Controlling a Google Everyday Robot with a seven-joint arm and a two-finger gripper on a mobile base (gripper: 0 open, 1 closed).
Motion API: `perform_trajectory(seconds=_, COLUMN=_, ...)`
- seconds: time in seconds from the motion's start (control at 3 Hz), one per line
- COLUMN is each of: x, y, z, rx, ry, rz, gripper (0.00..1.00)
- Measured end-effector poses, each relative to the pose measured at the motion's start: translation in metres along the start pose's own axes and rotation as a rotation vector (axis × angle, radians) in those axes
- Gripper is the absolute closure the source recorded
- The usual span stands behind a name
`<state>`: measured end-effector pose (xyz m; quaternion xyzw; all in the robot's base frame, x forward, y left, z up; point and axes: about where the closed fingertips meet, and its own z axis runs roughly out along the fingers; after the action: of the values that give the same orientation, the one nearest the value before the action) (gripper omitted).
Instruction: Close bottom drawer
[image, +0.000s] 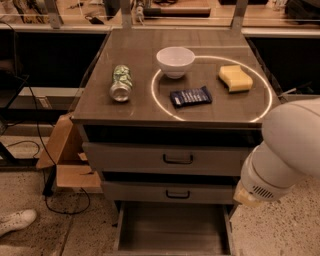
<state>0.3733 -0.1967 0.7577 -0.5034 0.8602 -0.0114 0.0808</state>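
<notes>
Three grey drawers sit in the front of the cabinet (135, 50). The top drawer (125, 157) and the middle drawer (135, 192) are pushed in. The bottom drawer (172, 232), lowest in the cabinet, is pulled well out toward the camera, so its bare inside shows. Its front panel runs off the lower edge of the view.

The robot arm (287, 150) shows as a thick white housing at the cabinet's right front corner. It slants down to a beige piece level with the middle drawer. That piece is just above the right rear corner of the open bottom drawer. Just where the gripper is and how it is set cannot be told. The open drawer lies below and to the left of the visible arm.

On the cabinet's top are:
- a white bowl (175, 61) toward the back
- a dented green can (120, 83) lying on its side at the left
- a dark blue packet (190, 96) near the front
- a yellow sponge (235, 78) at the right

A cardboard box (65, 155) leans on the floor at the cabinet's left side. A white shoe (15, 221) is farther left, at the view's edge.
</notes>
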Motion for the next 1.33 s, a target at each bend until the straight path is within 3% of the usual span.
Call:
perform_trajectory(seconds=0.33, x=0.003, y=0.003, z=0.003, rx=-0.007, ry=0.007, rz=0.0, gripper=1.0)
perform_trajectory(seconds=0.67, x=0.01, y=0.014, z=0.011, rx=-0.016, ry=0.0, rz=0.064, gripper=1.0)
perform_trajectory(seconds=1.0, x=0.024, y=0.044, z=0.05, rx=-0.007, ry=-0.019, rz=0.167, gripper=1.0)
perform_trajectory(seconds=1.33, x=0.027, y=0.062, z=0.093, rx=-0.006, ry=0.027, rz=0.188, gripper=1.0)
